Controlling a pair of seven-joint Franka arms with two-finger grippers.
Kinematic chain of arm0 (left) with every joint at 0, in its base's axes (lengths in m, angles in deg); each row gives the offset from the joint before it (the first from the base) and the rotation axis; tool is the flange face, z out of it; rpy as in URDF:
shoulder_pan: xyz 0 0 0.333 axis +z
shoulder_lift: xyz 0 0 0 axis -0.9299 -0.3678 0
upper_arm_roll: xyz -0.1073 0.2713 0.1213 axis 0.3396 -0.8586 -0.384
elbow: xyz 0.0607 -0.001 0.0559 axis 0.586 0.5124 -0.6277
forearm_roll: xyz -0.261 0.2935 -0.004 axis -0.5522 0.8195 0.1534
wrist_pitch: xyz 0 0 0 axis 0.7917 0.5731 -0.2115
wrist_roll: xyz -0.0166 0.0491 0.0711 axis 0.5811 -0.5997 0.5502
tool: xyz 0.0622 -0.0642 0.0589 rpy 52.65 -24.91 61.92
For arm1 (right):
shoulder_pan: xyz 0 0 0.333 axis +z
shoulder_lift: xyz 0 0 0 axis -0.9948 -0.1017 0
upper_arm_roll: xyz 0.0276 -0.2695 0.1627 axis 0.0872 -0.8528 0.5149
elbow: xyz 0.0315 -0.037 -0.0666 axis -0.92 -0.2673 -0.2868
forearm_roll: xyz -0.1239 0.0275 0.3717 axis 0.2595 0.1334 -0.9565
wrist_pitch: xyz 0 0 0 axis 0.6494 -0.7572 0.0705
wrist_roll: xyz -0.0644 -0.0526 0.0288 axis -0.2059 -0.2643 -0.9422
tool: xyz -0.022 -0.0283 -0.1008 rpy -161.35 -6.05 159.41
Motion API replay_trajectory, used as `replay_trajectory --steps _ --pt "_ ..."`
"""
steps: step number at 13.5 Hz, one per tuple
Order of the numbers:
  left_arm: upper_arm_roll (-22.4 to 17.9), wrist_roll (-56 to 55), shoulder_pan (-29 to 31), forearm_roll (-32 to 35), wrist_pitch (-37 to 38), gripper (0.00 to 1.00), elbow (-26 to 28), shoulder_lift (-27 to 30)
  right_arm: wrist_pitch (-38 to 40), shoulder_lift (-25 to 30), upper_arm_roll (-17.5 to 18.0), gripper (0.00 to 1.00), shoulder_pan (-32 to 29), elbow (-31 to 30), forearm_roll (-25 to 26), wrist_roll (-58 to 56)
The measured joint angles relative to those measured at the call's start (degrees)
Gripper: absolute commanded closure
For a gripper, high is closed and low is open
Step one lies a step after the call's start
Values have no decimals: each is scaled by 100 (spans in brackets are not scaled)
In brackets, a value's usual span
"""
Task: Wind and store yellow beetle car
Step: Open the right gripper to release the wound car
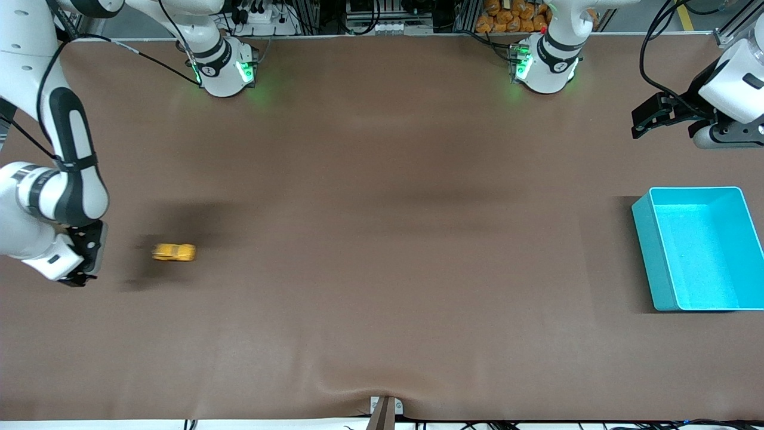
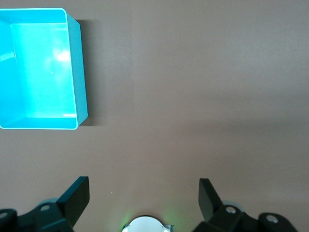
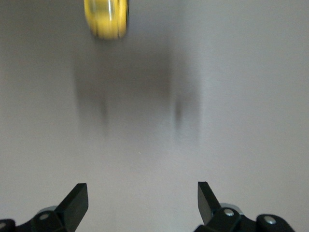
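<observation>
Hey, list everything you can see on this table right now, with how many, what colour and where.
yellow beetle car: one, orange-yellow, on the table toward the right arm's end, held by nothing.
turquoise bin: one, turquoise, nothing in it, on the table toward the left arm's end.
table: one, covered in brown.
right hand: one, black fingers on a white arm, open, low over the table beside the car, not touching it.
left hand: one, black fingers on a white arm, open, over the table at the left arm's end, waiting.
</observation>
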Motion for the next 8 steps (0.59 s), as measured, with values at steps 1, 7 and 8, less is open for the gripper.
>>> replay_trajectory --steps 1,7,8 --pt "0 0 0 0 0 0 -1 0 259 0 19 0 0 226 -11 -1" --pt "1 0 -1 0 0 0 -2 0 1796 14 22 0 -140 1433 -556 -3" --pt "1 0 0 0 0 0 -2 0 2109 36 15 0 -161 1668 -593 -3"
